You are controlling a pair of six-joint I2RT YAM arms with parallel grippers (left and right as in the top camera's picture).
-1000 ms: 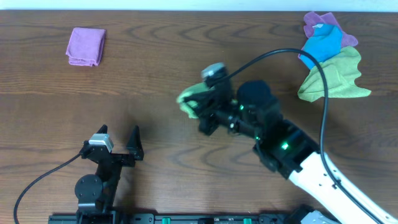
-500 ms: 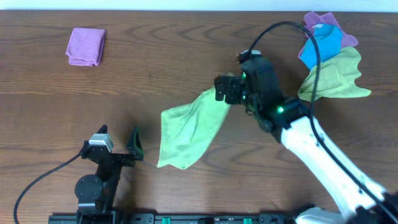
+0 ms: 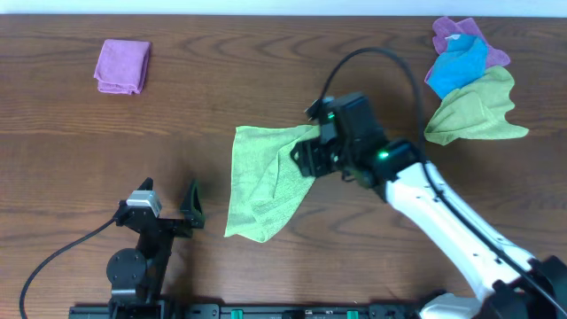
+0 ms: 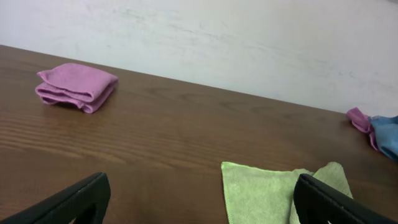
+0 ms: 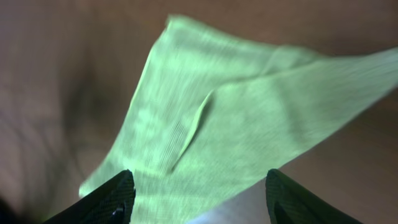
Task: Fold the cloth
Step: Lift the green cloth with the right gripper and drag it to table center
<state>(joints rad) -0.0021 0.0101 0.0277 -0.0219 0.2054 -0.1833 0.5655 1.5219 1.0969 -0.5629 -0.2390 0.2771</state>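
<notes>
The brown wooden counter (image 3: 177, 115) carries everything. Near its middle the light green cloth (image 3: 261, 182) lies spread out, mostly flat, with a loose ridge folded up along its right side. A heap of olive, blue and pink cloths (image 3: 474, 106) sits at the far right corner. The right hand (image 5: 199, 186) is over the green cloth's right edge, fingers spread and gripping nothing. The left hand (image 3: 170, 202) is at the front left, fingers apart and empty, near the cloth but apart from it. A folded purple cloth (image 3: 122, 65) lies far left.
</notes>
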